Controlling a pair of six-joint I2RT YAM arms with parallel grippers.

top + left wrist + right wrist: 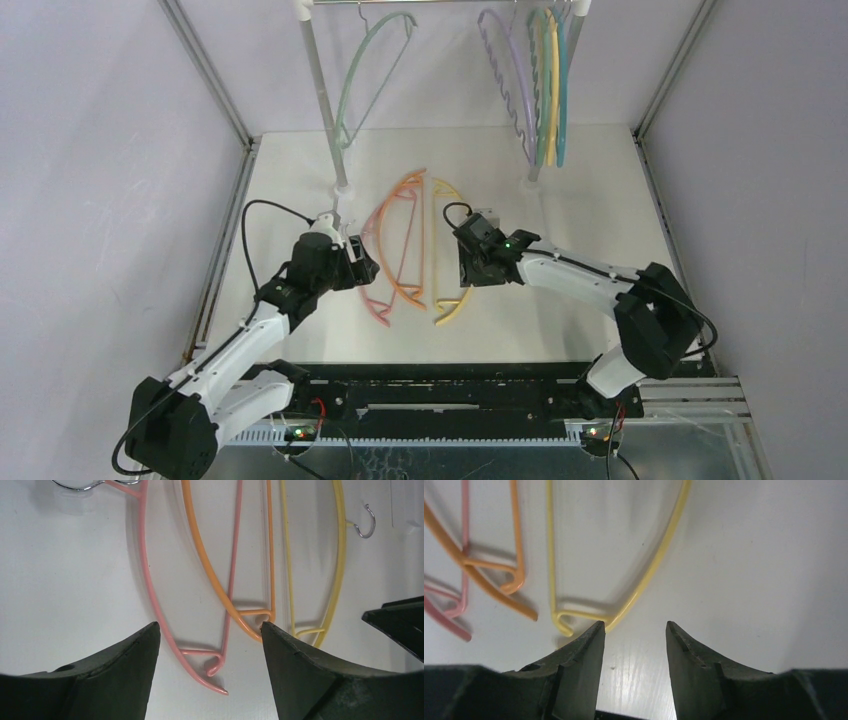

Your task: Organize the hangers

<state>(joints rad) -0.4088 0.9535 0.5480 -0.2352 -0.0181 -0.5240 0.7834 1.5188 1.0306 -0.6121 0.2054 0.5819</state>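
Observation:
Three hangers lie side by side on the white table: pink (pixel 372 300), orange (pixel 410 180) and yellow (pixel 448 305). My left gripper (pixel 366 268) is open and empty at the pink hanger's left side. In the left wrist view the pink hanger's (pixel 150 580) end lies between the open fingers of the gripper (pixel 210 625), with the orange (pixel 210 570) and yellow (pixel 340 555) beyond. My right gripper (pixel 462 262) is open and empty beside the yellow hanger. In the right wrist view the gripper (pixel 635 623) sits just short of the yellow hanger's (pixel 659 555) end.
A white-and-metal rail frame (pixel 322 90) stands at the back. A green hanger (pixel 375 70) hangs at its left end. Lilac (pixel 500 80), green, yellow and teal (pixel 562 90) hangers hang together at its right end. Metal enclosure posts stand at both sides.

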